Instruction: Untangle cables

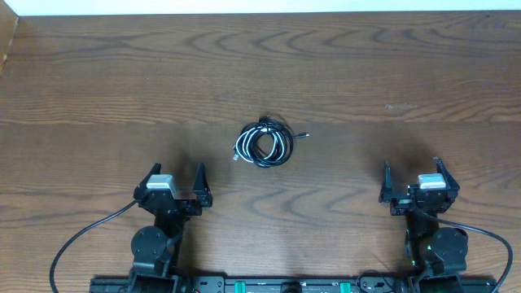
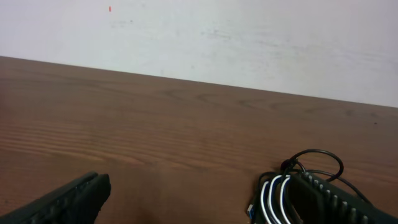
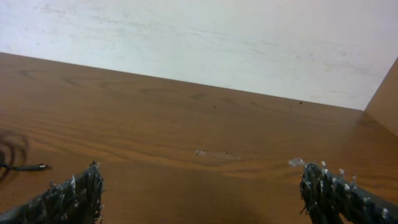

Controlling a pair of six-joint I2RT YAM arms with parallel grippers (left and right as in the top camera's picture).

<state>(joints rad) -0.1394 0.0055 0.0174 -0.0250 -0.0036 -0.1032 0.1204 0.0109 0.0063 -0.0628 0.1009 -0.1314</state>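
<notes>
Left arm pose: folded back at the near edge of the wooden table [image 1: 366, 65], with its wrist pointing toward the far edge and the head low over the wood.
Left gripper [image 1: 176, 168]: jaws spread wide, nothing between them, touching nothing. In the left wrist view its two dark fingers [image 2: 74, 198] sit at the bottom corners with table and part of the cable bundle visible between.
Right arm pose: folded back the same way on the other side of the near edge, wrist pointing toward the far edge.
Right gripper [image 1: 412, 167]: jaws wide apart, holding nothing. In the right wrist view only wood shows between its ribbed fingers [image 3: 67, 199].
Cables, place: one small bundle lies flat on the table between the two arms and a little farther out, well apart from both grippers.
Black cable [image 1: 272, 146]: wound in a rough ring; one plug end [image 1: 304, 135] sticks out on the robot's right side and points toward the right arm.
White cable [image 1: 242, 146]: looped along the robot's left side of the ring, tucked in against the black turns, with a small connector at the lower left of the bundle.
Left wrist view of the bundle: white strands [image 2: 273, 198] and a black loop [image 2: 318, 155] appear just beside the right finger. Whether they touch cannot be told from this view; the overhead view shows them apart.
Right wrist view of the bundle: only the black plug [image 3: 30, 167] and a blurred loop show at the left edge.
Arm leads: a thick black lead [image 1: 81, 236] curves off the left arm's wrist.
</notes>
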